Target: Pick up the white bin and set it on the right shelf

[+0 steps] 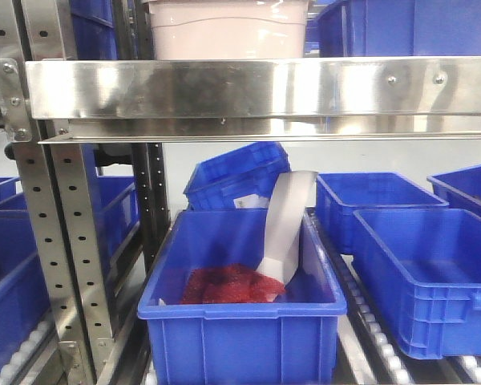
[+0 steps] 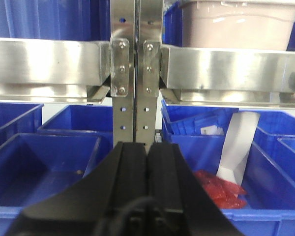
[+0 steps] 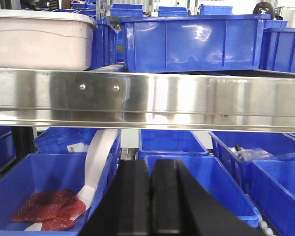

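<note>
Pinkish-white translucent plastic bin (image 1: 228,30) sits on the shiny stainless-steel right shelf (image 1: 264,88), just behind its riveted front rail and toward the shelf's left end, near the perforated upright post (image 1: 68,241). The front view cuts off the bin's top; the right wrist view shows its glossy white-grey lid (image 3: 39,16) and, right beside it on the same shelf, a large blue plastic bin (image 3: 191,42) with more blue bins behind. The left wrist view shows the joint where two shelf rails meet at the bolted post (image 2: 134,69), the white bin lying to the right of it.

On the level below, an open blue bin (image 1: 240,321) holds red crinkled material (image 1: 228,285) and a curved white strip (image 1: 287,224) leaning against its right wall; the front view shows this best.

Both grippers hang low in front of the rack, apart from the bin. The left gripper (image 2: 147,162) has its black fingers (image 2: 130,167) pressed together with nothing between them, and the right gripper (image 3: 150,182) has its fingers (image 3: 132,191) nearly touching, likewise empty.
</note>
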